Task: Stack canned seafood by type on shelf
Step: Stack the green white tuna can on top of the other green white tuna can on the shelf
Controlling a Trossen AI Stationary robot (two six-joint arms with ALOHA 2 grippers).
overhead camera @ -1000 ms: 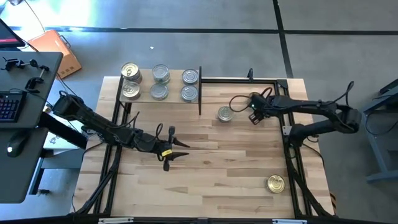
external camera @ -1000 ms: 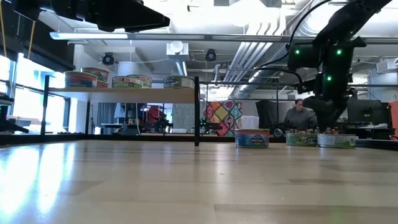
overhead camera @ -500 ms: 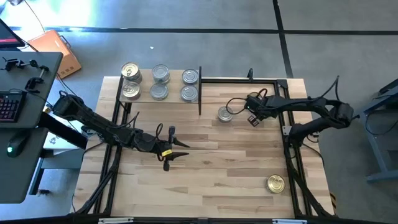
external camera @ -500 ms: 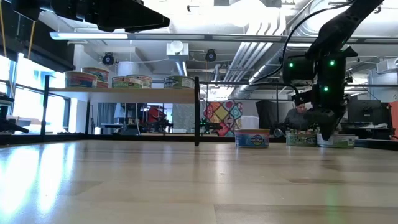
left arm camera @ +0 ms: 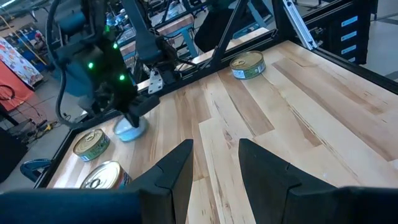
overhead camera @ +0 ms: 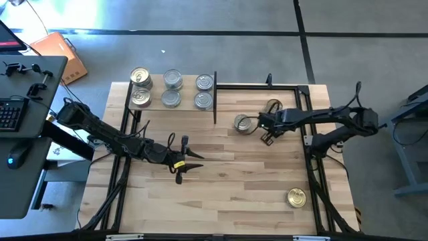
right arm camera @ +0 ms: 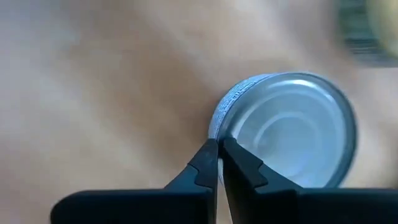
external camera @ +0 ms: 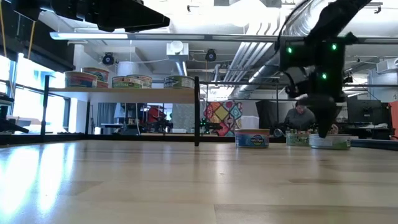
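Right gripper (right arm camera: 217,158) jaws clenched at rim of silver-topped round tin (right arm camera: 289,127) (nothing grasped); left gripper (left arm camera: 214,165) jaws released, parked mid-table (overhead camera: 227,194).

A light-wood table top (overhead camera: 221,167) is seen from above, set in a black metal frame (overhead camera: 257,86) on a grey floor (overhead camera: 200,40). To one side of it, a dark desk (overhead camera: 27,134) is placed, where a keyboard (overhead camera: 8,115) and a mouse (overhead camera: 17,155) are kept. An orange box (overhead camera: 63,57) is laid on the floor near the desk. Beyond the table, a seated person (external camera: 300,117) is seen among monitors, and a colourful patterned panel (external camera: 219,117) is visible under ceiling pipes (external camera: 249,50).
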